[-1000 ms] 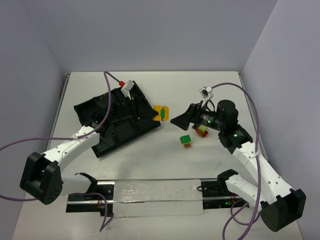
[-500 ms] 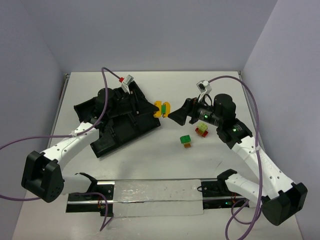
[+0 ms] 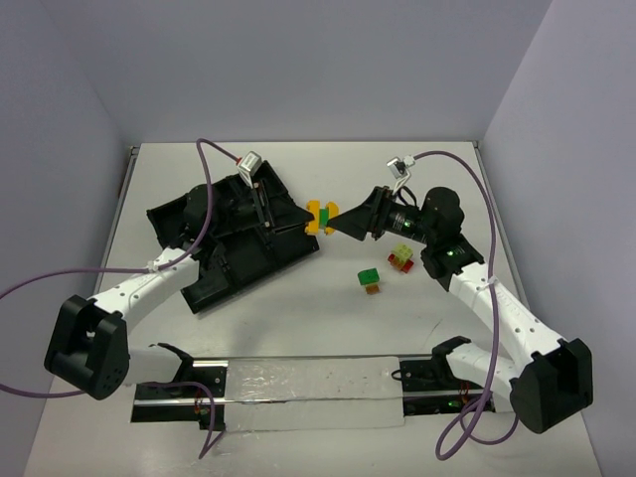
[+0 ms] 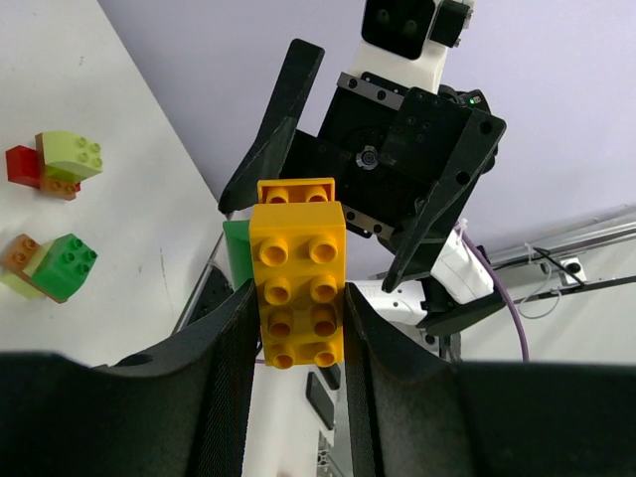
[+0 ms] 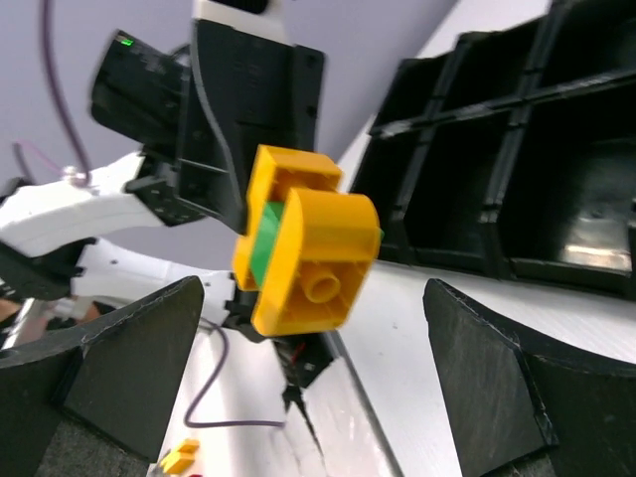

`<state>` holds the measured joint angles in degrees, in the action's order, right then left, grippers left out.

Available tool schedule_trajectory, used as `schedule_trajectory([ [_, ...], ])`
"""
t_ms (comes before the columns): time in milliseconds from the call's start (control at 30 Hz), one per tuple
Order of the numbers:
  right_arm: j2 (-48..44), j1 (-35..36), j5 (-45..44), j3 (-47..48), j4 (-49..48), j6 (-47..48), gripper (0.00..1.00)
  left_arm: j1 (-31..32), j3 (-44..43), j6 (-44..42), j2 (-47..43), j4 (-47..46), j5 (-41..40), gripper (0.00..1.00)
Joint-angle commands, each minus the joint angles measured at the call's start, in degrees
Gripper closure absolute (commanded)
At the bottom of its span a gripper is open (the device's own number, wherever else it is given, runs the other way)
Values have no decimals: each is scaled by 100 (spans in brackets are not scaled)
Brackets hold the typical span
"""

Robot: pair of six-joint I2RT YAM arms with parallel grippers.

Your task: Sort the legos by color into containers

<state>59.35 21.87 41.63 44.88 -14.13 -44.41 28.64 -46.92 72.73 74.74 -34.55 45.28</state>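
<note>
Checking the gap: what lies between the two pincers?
An orange-and-green lego stack, gripped by the left pincer, just ahead of the open right pincer; the top view shows it.

I can read no writing, number, brand or sign in any of my views. The studs on the yellow brick (image 4: 296, 288) in the left wrist view are too soft for me to make out any lettering. The small white box (image 3: 250, 162), on the left gripper in the top view, is too small to show a label.
</note>
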Motion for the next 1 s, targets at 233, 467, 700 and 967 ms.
schedule_trajectory([
  [233, 376, -25, 660, -214, -1978, -1011, 25, -25, 42, 423, 64, -1065, 199, 100],
  [467, 567, -25, 796, -394, -2683, -1450, 38, -25, 68, 540, 123, -1320, 239, 100],
  [700, 555, -25, 779, -482, -2855, -1523, 87, -25, 153, 589, 146, -1518, 232, 100],
  [967, 326, -172, 773, -777, -2906, -1505, 100, -91, 226, 476, -48, -1384, 289, 100],
])
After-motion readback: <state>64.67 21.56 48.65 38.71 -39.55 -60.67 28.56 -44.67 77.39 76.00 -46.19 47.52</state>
